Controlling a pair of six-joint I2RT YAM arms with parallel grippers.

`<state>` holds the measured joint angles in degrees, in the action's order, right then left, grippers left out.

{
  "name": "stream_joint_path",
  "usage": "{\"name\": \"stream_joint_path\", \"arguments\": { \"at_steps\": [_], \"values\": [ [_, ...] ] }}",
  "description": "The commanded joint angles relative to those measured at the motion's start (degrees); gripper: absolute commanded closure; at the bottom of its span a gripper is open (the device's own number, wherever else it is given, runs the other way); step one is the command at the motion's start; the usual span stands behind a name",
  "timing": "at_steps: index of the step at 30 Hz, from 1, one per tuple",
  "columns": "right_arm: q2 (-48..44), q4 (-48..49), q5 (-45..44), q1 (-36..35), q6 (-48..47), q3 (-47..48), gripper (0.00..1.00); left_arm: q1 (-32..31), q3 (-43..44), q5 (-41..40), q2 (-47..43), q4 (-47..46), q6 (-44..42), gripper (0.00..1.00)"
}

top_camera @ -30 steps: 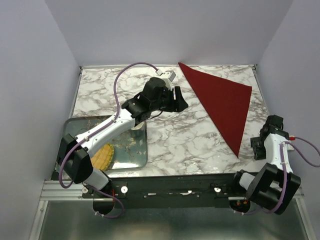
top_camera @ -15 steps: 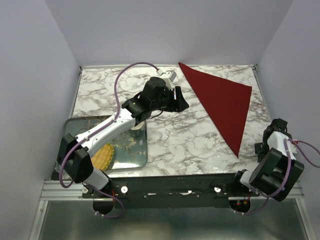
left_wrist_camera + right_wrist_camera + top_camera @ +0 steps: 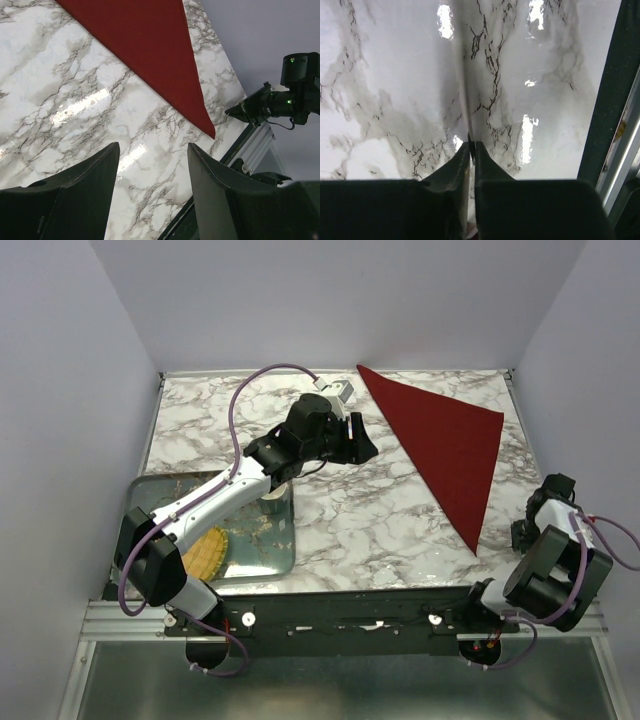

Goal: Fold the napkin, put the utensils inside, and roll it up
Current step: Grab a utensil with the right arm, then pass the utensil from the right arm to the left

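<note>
Your right arm (image 3: 556,558) drawn back from the napkin (image 3: 450,445) tip, tucked against the table (image 3: 380,530) near-right corner, right gripper (image 3: 471,144) fingers now closed together.

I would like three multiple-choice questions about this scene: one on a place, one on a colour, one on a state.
1. Where does the napkin lie?
A. in a tray
B. on the far right part of the table
C. under a yellow mat

2. What colour is the napkin?
A. dark red
B. green
C. white

3. How does the left gripper stand?
A. shut on the napkin
B. shut on a fork
C. open, holding nothing

Answers: 1 B, it lies flat on the marble as a triangle; 2 A, the cloth is plainly burgundy; 3 C, the wrist view shows a wide gap between the fingers.
</note>
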<state>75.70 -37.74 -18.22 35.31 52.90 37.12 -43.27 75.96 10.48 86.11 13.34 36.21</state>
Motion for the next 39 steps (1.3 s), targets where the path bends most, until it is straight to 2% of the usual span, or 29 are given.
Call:
{"name": "stream_joint_path", "arguments": {
  "at_steps": [1, 5, 10, 14, 16, 18, 19, 21, 22, 24, 25, 26, 27, 28, 30, 31, 32, 33, 34, 35, 36, 37, 39],
  "values": [
    [0.8, -2.2, -3.3, 0.4, -0.3, 0.0, 0.99, -0.2, 0.4, 1.1, -1.4, -0.4, -0.9, 0.35],
    [-3.8, -7.4, -8.1, 0.4, -2.4, 3.6, 0.99, -0.2, 0.2, 1.6, -1.6, -0.7, -0.7, 0.34],
    [-14.2, -8.5, -11.5, -0.7, -8.9, 7.2, 0.99, -0.2, -0.3, 4.0, -1.2, -1.8, 0.7, 0.35],
    [-24.4, -2.9, -10.4, -4.3, -16.5, 7.1, 0.99, -0.2, -0.6, 4.6, -0.9, -2.6, 1.8, 0.34],
    [-27.7, 1.8, -6.9, -7.3, -19.9, 7.6, 0.99, -0.2, -0.6, 6.2, -0.2, -3.4, 1.9, 0.31],
    [-26.1, 3.3, -3.4, -10.3, -22.0, 11.2, 0.99, -0.2, -0.6, 7.3, 0.4, -4.2, 2.2, 0.28],
    [-24.4, 2.7, -2.8, -15.4, -22.8, 13.7, 0.99, -0.2, -0.6, 8.1, 0.7, -5.0, 2.1, 0.28],
    [-17.4, 2.4, 0.2, -21.1, -25.0, 20.1, 0.99, -0.2, 0.0, 11.0, 2.6, -7.0, 2.1, 0.25],
    [-15.3, 2.4, 5.1, -27.0, -26.8, 21.9, 0.99, -0.1, 0.5, 12.6, 3.4, -7.5, 2.0, 0.25],
    [-10.4, 6.8, 11.9, -32.0, -28.8, 24.9, 0.99, 0.3, 2.2, 15.4, 6.1, -7.4, 2.2, 0.22],
    [-9.6, 9.8, 24.7, -34.4, -30.7, 24.6, 0.99, 0.6, 2.3, 16.5, 6.7, -8.4, 3.2, 0.22],
    [-9.3, 14.1, 32.2, -35.2, -31.8, 23.4, 0.99, 1.9, 1.9, 17.7, 7.3, -9.5, 4.0, 0.23],
    [-9.1, 22.3, 38.7, -36.3, -32.9, 21.1, 0.99, 2.7, 0.6, 20.3, 7.3, -10.5, 5.0, 0.23],
    [-8.6, 24.4, 46.3, -39.8, -35.7, 20.9, 0.99, 3.8, -0.3, 21.7, 7.1, -11.7, 6.1, 0.23],
    [-5.7, 25.6, 51.3, -42.8, -39.0, 21.9, 0.99, 6.9, -2.6, 26.5, 6.7, -15.8, 9.2, 0.25],
    [-4.9, 26.2, 57.6, -43.9, -41.0, 22.7, 0.99, 7.8, -3.0, 28.2, 6.6, -16.4, 9.7, 0.25],
    [-4.3, 27.0, 60.2, -44.3, -41.4, 22.6, 0.99, 8.4, -3.1, 29.5, 6.9, -16.3, 9.7, 0.25],
    [-4.1, 31.2, 62.7, -44.3, -41.1, 21.8, 0.99, 8.8, -3.4, 30.6, 7.1, -16.1, 9.5, 0.25],
    [-4.3, 34.9, 70.0, -44.4, -40.4, 19.2, 0.99, 9.2, -3.8, 31.7, 7.1, -16.0, 9.5, 0.26],
    [-4.4, 39.3, 73.0, -44.5, -39.1, 17.6, 0.99, 9.3, -4.2, 31.9, 7.0, -16.2, 9.5, 0.27],
    [-4.3, 46.0, 76.3, -44.6, -37.7, 16.8, 0.99, 9.2, -5.1, 31.9, 7.0, -16.2, 9.3, 0.29],
    [-3.7, 47.7, 81.1, -44.9, -34.7, 16.4, 0.99, 10.0, -5.9, 30.2, 6.4, -16.2, 9.5, 0.30],
    [-2.1, 49.0, 83.8, -45.3, -33.6, 16.4, 0.99, 11.5, -9.4, 30.4, 3.9, -21.5, 12.8, 0.30]
  ]
}}
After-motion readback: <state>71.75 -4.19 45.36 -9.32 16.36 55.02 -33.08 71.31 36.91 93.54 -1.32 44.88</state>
